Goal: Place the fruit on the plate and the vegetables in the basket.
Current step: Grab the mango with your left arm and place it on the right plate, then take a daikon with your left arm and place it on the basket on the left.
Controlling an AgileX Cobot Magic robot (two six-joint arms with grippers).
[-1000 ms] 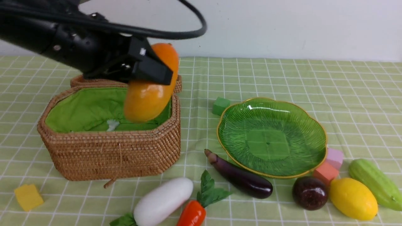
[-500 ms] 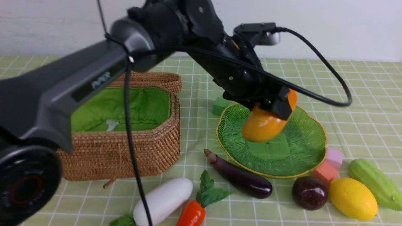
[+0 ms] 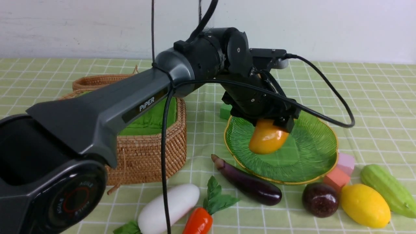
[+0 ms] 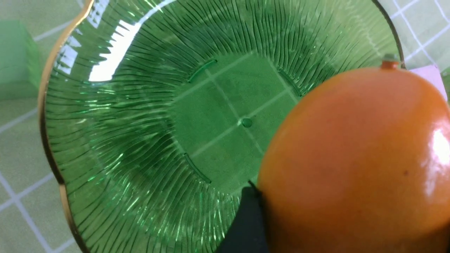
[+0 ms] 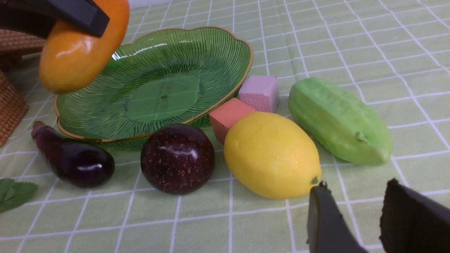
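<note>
On the checked counter (image 3: 357,91), the wicker basket (image 3: 146,152) stands open, with the green plate (image 3: 312,156) to its right. Over the plate hangs the left pincer (image 3: 270,126), clamped on the orange-yellow mango (image 3: 266,139), which it holds above the glass. Near the lemon (image 5: 272,154), the right pincer (image 5: 365,218) has its fingers apart.

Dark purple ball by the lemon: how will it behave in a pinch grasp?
Dark purple ball looks near-spherical, so it will probably roll if nudged. Its glossy skin shows sharp highlights, so it is likely slippery in a pinch. The lemon close beside it may stop rolling that way.
</note>
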